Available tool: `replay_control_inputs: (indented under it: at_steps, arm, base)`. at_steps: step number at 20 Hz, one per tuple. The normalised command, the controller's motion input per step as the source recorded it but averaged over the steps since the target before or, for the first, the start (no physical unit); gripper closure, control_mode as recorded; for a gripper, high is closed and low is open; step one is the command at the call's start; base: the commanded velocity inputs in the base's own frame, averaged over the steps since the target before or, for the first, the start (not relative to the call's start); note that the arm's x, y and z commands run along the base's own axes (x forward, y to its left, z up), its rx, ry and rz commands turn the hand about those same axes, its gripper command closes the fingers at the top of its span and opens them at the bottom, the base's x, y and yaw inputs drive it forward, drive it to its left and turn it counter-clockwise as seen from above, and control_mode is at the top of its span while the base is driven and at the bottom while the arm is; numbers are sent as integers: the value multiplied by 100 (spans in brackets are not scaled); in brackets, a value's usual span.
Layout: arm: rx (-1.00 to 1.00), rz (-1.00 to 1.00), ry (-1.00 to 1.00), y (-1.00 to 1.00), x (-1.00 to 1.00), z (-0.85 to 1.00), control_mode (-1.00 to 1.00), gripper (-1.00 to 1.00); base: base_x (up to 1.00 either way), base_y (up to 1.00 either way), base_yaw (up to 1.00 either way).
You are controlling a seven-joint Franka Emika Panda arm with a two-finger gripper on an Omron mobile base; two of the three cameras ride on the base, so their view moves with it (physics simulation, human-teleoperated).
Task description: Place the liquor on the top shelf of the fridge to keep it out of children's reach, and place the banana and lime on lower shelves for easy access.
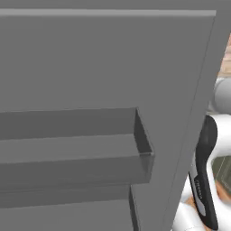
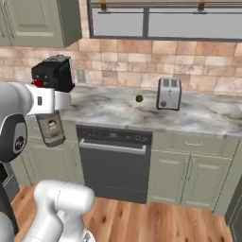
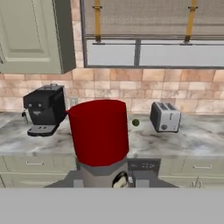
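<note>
the two-finger claw (image 2: 51, 113) is clamped on the squat grey-brown glass liquor bottle (image 2: 51, 128) with its red cap, held in the air in front of the green cabinets at 9 o'clock in the right base view. the small dark green lime (image 2: 139, 98) sits on the marble counter (image 2: 198, 116), well apart. risk — swinging toward the grey fridge door (image 1: 171, 67), the bottle could clip its bins and slip out.
</note>
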Motion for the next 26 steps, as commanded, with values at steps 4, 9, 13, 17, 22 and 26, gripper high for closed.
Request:
replay_control_inputs:
  at_steps: [4, 9, 13, 17, 22, 26]
  arm:
    - [0, 0, 0, 0, 0, 0, 100, 100]
    - [0, 0, 0, 0, 0, 0, 100, 100]
    - [0, 0, 0, 0, 0, 0, 100, 100]
    - [0, 0, 0, 0, 0, 0, 100, 100]
    - [0, 0, 0, 0, 0, 0, 100, 100]
    - [0, 0, 0, 0, 0, 0, 100, 100]
  base:
    - [-81, -32, 32]
    - [-99, -31, 32]
    - [-100, -33, 30]
    - [-99, -8, 33]
    - [-60, 3, 40]
    - [-6, 21, 45]
